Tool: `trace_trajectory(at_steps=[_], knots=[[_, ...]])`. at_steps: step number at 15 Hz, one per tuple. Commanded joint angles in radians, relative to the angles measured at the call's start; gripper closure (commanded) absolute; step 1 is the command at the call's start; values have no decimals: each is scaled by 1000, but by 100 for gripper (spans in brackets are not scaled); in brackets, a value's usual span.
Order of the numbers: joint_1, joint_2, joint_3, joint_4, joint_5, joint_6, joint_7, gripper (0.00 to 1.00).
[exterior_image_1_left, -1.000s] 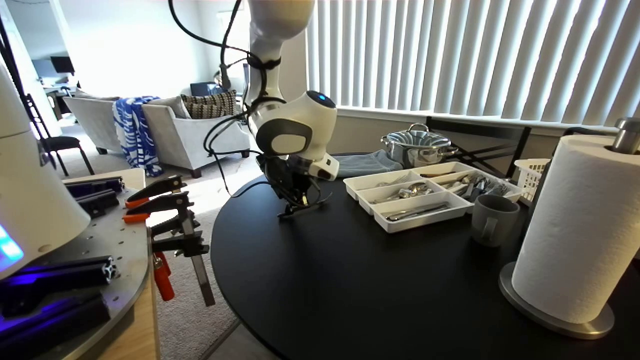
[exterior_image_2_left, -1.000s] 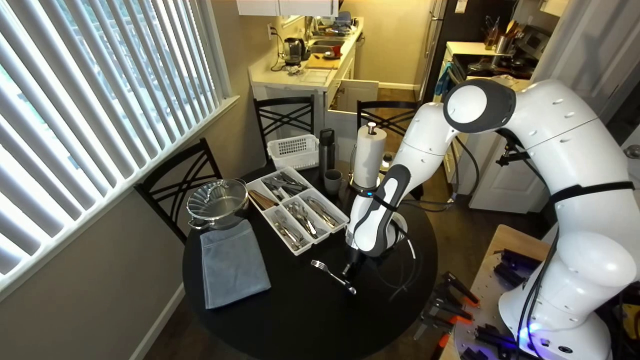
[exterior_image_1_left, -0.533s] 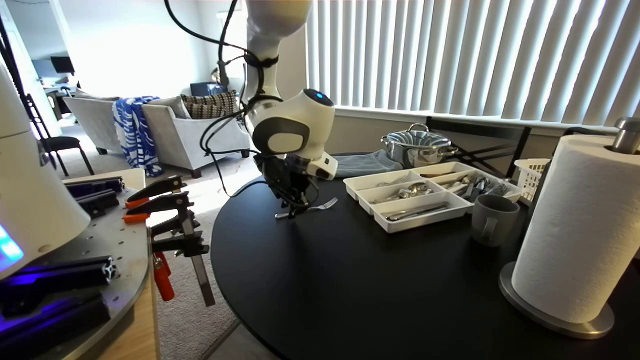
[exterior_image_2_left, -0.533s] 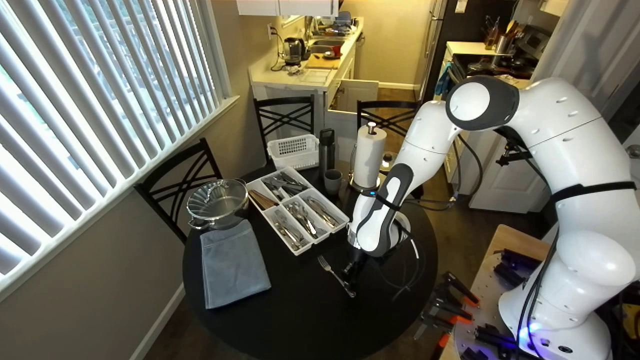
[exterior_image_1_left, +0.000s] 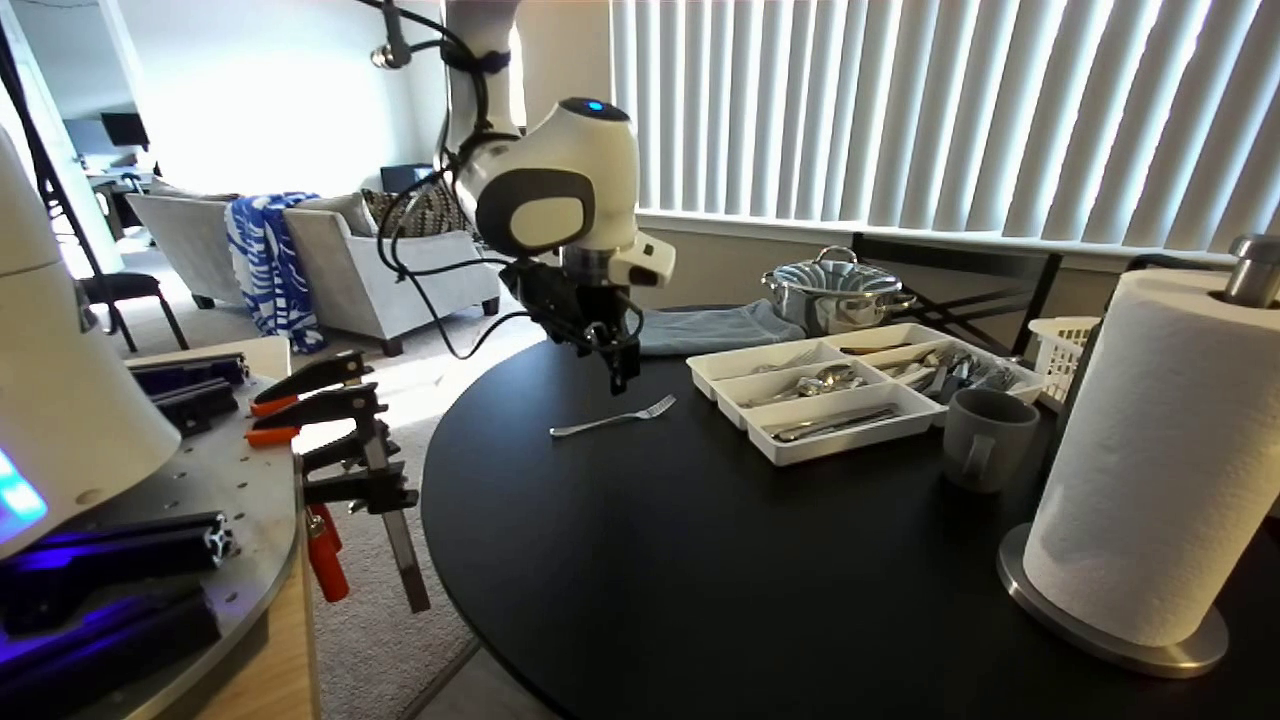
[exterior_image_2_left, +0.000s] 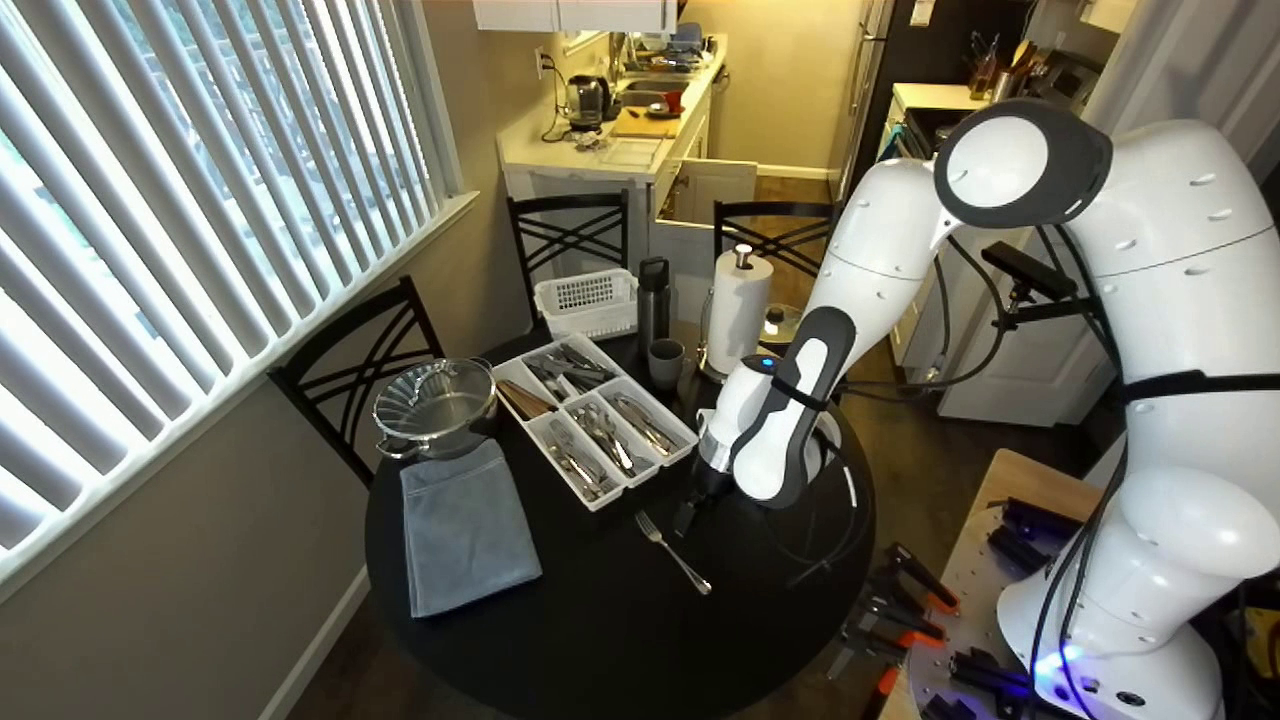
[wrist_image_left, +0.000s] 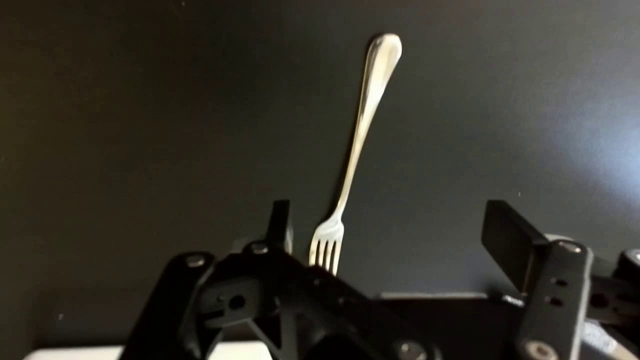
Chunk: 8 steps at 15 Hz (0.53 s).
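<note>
A silver fork lies flat on the black round table, its handle toward the top of the wrist view. Both exterior views show it too, the fork and the same fork resting alone near the table's edge. My gripper stands wide open above it, with nothing held between the fingers. In the wrist view the fork's tine tips are hidden behind the finger on the left. Seen from outside, the gripper hovers over the tine end, apart from fork and table.
A white cutlery tray with sorted utensils is close by. Around it stand a grey mug, a black bottle, a paper towel roll, a white basket, a steel pot and a folded grey cloth.
One second ago the gripper was down at the fork, closed on it. It has since opened, leaving the fork flat on the table, and risen away.
</note>
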Motion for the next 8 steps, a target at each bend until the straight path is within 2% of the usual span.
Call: trace_trajectory(at_steps=[1,3,5,8], knots=[[178,-143,-132,-38,51,82,102,0],[313,-165,-260,4,87,89,141,0],[467,-145,-422,73,134,48,166,0],[588,-81,-547,169,158,25,192,0]])
